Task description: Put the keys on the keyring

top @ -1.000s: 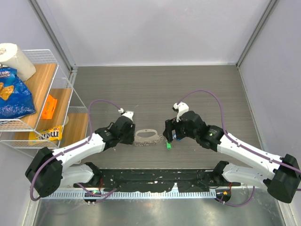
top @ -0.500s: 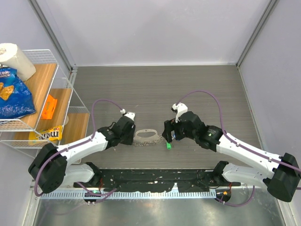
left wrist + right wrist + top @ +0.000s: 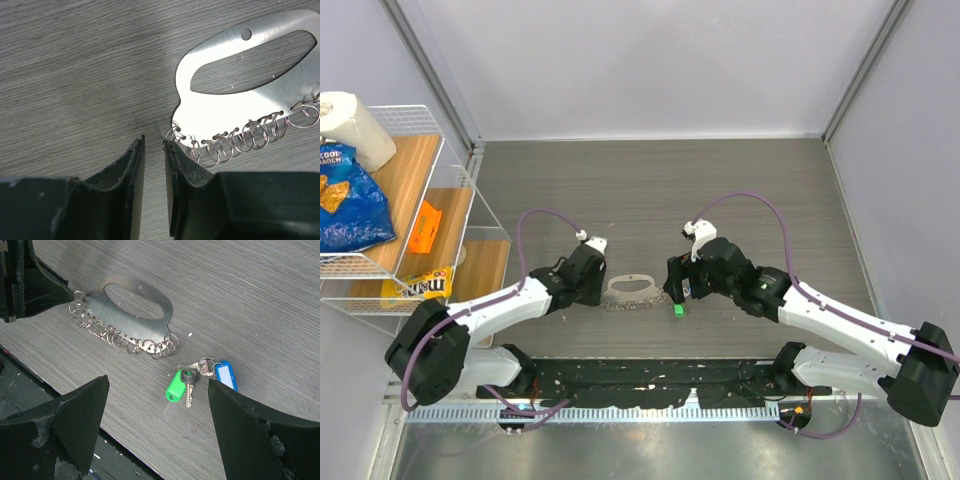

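the keys (image 3: 200, 376) lie flat on the table (image 3: 260, 300) between the wide-open fingers of the right gripper (image 3: 156, 385), untouched. the left gripper (image 3: 154, 150) is almost closed and empty, one tip touching the end loop of the keyring (image 3: 215, 107). the keyring's far end is cut off.

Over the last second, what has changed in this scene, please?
The left pincer edged slightly right, toward the end of the ring plate, and its arm swung inward. The right pincer drifted a little left above the keys. Nothing was grasped or released. The ring plate, green key and blue key stayed in place.
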Controlling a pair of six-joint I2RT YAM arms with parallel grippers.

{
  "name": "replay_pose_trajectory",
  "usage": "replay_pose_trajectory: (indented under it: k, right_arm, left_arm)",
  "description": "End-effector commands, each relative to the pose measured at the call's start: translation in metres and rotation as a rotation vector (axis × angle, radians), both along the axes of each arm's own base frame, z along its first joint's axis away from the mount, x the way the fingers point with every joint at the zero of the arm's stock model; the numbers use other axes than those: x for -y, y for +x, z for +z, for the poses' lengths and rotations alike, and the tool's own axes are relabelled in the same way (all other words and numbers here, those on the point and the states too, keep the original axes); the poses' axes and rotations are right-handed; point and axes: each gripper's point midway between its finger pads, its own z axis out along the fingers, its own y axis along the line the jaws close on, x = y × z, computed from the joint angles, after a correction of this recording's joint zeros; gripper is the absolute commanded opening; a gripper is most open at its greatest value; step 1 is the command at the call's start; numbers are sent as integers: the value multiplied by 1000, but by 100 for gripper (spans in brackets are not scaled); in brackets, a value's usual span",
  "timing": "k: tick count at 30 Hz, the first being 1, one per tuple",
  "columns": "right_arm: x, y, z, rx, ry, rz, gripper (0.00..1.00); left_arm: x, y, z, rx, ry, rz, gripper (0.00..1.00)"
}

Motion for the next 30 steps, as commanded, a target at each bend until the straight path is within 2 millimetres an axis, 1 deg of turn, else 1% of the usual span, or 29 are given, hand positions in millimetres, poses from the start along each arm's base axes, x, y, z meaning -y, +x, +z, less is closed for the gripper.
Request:
replay_pose_trajectory:
  k: [1, 5, 12, 17, 19, 22, 25, 28, 30]
  right_arm:
    - [-9, 6, 14, 34, 41, -7, 87]
    - [-10, 7, 13, 35, 38, -5, 87]
    - [-11, 7, 13, 33, 38, -3, 87]
    - [-11, 6, 12, 31, 35, -2, 87]
    - [-11, 6, 12, 29, 37, -4, 87]
    - [-12, 5, 17, 36, 48, 0, 87]
    - [-14, 5, 25, 49, 53, 15, 86]
    - [-17, 4, 39, 79, 63, 53, 86]
    - [-19, 1, 48, 93, 72, 82, 86]
  left_arm:
    - [15, 16, 12, 51, -52, -17, 27]
    - [20, 15, 9, 40, -73, -32, 25]
    - [28, 12, 7, 28, -105, -62, 18]
    - [27, 10, 3, 19, -103, -66, 9]
    - [26, 9, 2, 19, -100, -64, 0]
    - [25, 11, 10, 39, -100, -69, 0]
    - [25, 11, 25, 68, -110, -92, 0]
    - [26, 8, 45, 112, -135, -142, 0]
    - [28, 5, 63, 152, -167, -183, 0]
